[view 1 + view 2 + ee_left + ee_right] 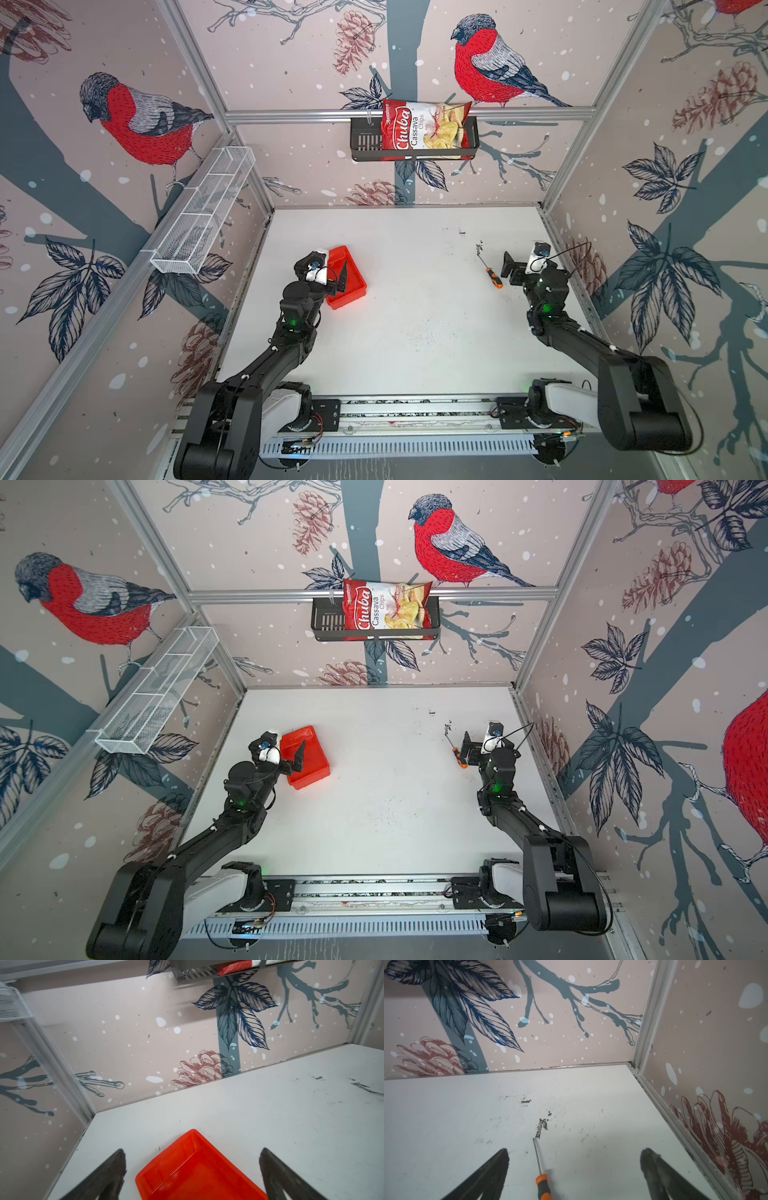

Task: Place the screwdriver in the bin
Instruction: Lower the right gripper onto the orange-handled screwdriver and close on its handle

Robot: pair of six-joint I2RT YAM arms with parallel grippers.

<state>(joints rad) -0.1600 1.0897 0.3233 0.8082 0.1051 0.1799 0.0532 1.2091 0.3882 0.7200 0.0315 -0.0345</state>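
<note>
Red bag (424,126) marked "Chuba Cassava Chips" sits in black basket (363,141). Screwdriver (542,1178) lies on table (415,324) just beside right gripper (575,1152), jaws spread, empty. Left gripper (192,1152), likewise spread and empty, hovers over bin (187,1178).

Seven things are showing.
One screwdriver (489,271), one bin (351,298), one bag (424,129), two baskets (wire basket (203,212), black basket (365,141)) and two hands (left hand (192,1153), right hand (574,1153)) are appearing.
</note>
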